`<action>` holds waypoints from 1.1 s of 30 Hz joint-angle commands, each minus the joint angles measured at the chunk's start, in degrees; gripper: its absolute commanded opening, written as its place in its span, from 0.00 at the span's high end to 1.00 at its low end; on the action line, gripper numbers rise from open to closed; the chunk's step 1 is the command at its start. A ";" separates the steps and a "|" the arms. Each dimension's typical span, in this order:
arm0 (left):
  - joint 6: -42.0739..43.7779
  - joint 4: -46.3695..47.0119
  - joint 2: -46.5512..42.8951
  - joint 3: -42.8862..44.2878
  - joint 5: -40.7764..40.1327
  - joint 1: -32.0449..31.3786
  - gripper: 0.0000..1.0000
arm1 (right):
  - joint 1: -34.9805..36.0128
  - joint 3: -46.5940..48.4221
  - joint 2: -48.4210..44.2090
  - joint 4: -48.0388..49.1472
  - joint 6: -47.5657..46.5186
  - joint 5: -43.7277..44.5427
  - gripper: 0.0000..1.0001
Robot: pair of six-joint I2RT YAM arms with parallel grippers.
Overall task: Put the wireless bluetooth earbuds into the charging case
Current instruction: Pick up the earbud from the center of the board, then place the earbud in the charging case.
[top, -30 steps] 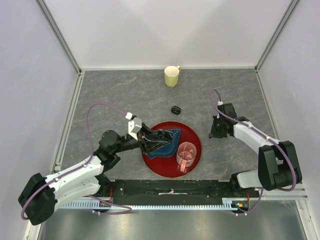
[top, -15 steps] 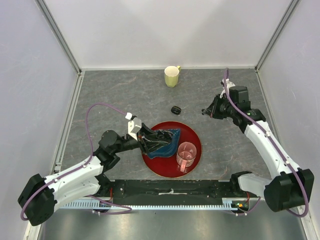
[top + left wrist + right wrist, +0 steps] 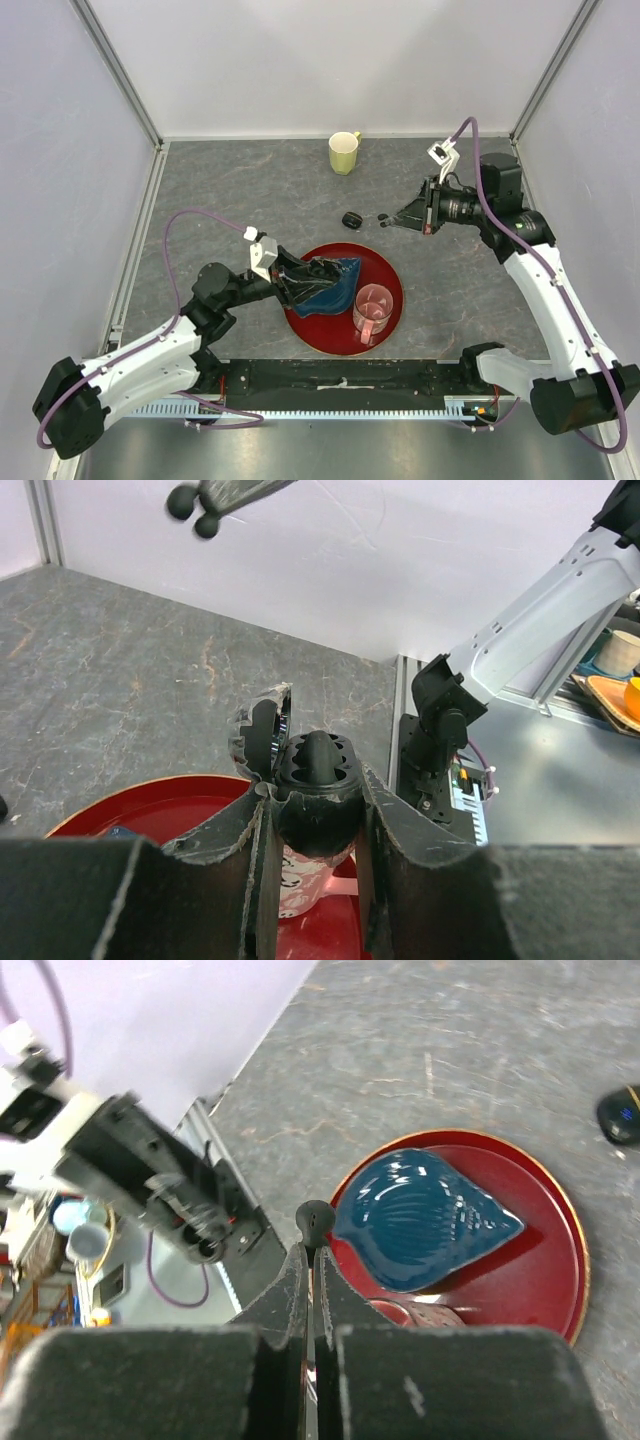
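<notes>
Grey marbled desk [image 3: 240, 190] fills the overhead view between white walls. A mug [image 3: 343, 152] stands at the far edge and a second case [image 3: 351, 220] lies mid-desk. A red plate [image 3: 315, 328] near the arms carries a blue dish [image 3: 335, 282] and a pink cup [image 3: 373, 310]. The left gripper [image 3: 295, 278] is clamped on an open case [image 3: 305, 283] at the plate's left rim. The right gripper [image 3: 392, 218] is raised and lies nearly level, fingers pointing left. It pinches an earbud [image 3: 383, 219] at its tip, just right of the second case. The open case lies well apart from the earbud, nearer the arms and to the left.

From the left wrist, the case sits between the fingers with its lid swung back to the left and its mouth upward. The earbud hangs high and left of it. A rounded lump sits in the mouth; whether that is a seated earbud cannot be told.

From the right wrist, the jaws are squeezed tight on the earbud, its round head poking past the tips, with the dish and plate below. The right arm probably has to carry it left and nearer, then down into the mouth.
</notes>
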 commanded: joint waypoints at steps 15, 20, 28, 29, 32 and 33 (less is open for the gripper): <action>3.47 2.63 2.23 5.63 4.55 0.00 0.98 | 15.88 10.54 -0.07 -15.23 -18.50 -10.58 1.00; 2.33 5.27 5.13 7.48 11.31 0.00 0.98 | 18.09 10.80 0.81 -15.14 -20.26 -8.38 1.00; -0.74 9.75 8.82 9.59 19.05 0.00 0.98 | 20.20 11.95 1.87 -18.04 -22.98 -6.98 1.00; -1.01 10.19 9.18 9.76 19.23 0.00 0.98 | 20.20 11.95 2.04 -18.12 -23.07 -6.71 1.00; -1.63 11.25 10.32 10.20 19.32 0.00 0.98 | 20.55 12.12 1.87 -18.56 -23.51 -6.88 1.00; -1.80 11.43 10.58 10.29 19.15 -0.09 0.98 | 20.73 12.21 1.61 -18.56 -23.60 -7.32 1.00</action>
